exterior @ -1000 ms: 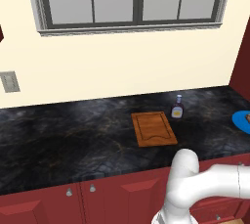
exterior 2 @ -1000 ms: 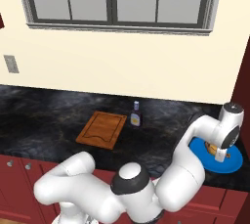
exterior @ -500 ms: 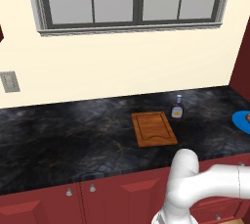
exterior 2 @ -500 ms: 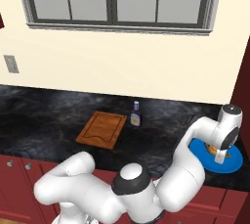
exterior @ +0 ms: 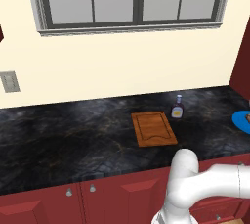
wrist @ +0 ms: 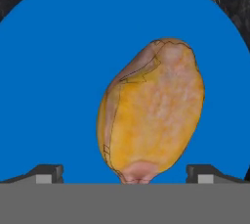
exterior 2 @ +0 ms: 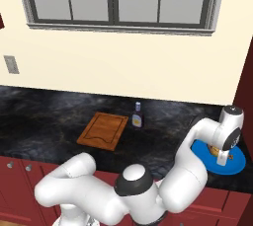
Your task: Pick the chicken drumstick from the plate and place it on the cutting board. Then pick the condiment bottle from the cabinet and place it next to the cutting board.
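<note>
The chicken drumstick (wrist: pixel 151 113) lies on the bright blue plate (wrist: pixel 58 71), filling the centre-right of the hand view with its plump golden end toward the top and its paler narrow end pointing down between the two dark fingertips (wrist: pixel 46 173) at the lower corners. The gripper (wrist: pixel 124 176) is spread as wide as it goes, one tip on each side of the meat and neither touching it. In the right base view the gripper (exterior 2: pixel 222 160) hangs over the plate (exterior 2: pixel 236 167) at the far right edge of the black stone counter (exterior 2: pixel 44 116), with the drumstick (exterior 2: pixel 214 149) just visible beside the wrist. The step in hand looks like the first pick. To do it well, the fingers should probably come straight down until they bracket the thick part of the leg, then close across its narrow width rather than along its length, since the rounded surface could slip out sideways. The cutting board (exterior 2: pixel 102 130) sits well apart toward the middle of the counter, and the condiment bottle (exterior 2: pixel 137 115) stands just beside its upper right corner. The bottle's yellow-orange label is too small to read.
</note>
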Available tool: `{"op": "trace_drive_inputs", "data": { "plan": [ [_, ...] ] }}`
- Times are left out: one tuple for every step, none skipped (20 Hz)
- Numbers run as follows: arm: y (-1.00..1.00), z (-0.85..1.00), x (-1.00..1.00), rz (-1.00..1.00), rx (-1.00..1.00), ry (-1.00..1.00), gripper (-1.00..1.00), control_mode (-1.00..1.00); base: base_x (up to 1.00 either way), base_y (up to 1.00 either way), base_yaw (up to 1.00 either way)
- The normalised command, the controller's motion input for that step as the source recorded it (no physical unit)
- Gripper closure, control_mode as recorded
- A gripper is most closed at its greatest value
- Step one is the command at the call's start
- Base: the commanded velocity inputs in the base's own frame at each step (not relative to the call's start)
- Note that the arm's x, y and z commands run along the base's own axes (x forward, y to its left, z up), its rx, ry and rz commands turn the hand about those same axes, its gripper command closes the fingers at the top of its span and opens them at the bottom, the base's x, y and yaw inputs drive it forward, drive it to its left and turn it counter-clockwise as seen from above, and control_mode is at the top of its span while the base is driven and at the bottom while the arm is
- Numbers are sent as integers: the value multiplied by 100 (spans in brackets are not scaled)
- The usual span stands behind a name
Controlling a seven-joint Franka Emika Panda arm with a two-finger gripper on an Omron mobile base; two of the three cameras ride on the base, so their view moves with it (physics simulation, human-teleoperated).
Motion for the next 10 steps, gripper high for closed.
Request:
{"op": "trace_drive_inputs", "data": {
  "plan": [
    [0, -5, 1, 1, 0, 2, -100, -100, 0, 0, 0],
    [0, -3, 1, 1, 0, 2, -100, -100, 0, 0, 0],
    [0, -2, 1, 1, 0, 1, -100, -100, 0, 0, 0],
    [-2, -2, 0, 1, 0, 1, -100, -100, 0, 0, 0],
    [-4, -1, 0, 1, 0, 0, -100, -100, 0, 0, 0],
    [-8, 0, 0, 1, 0, 0, -100, -100, 0, 0, 0],
    [-9, 0, 0, 1, 0, 0, -100, -100, 0, 0, 0],
    [-10, 0, 0, 2, 0, 0, -100, -100, 0, 0, 0],
    [-10, -1, 0, 2, 0, 0, -100, -100, 0, 0, 0],
    [-11, 0, 0, 2, 0, 0, -100, -100, 0, 0, 0]
  ]
}}
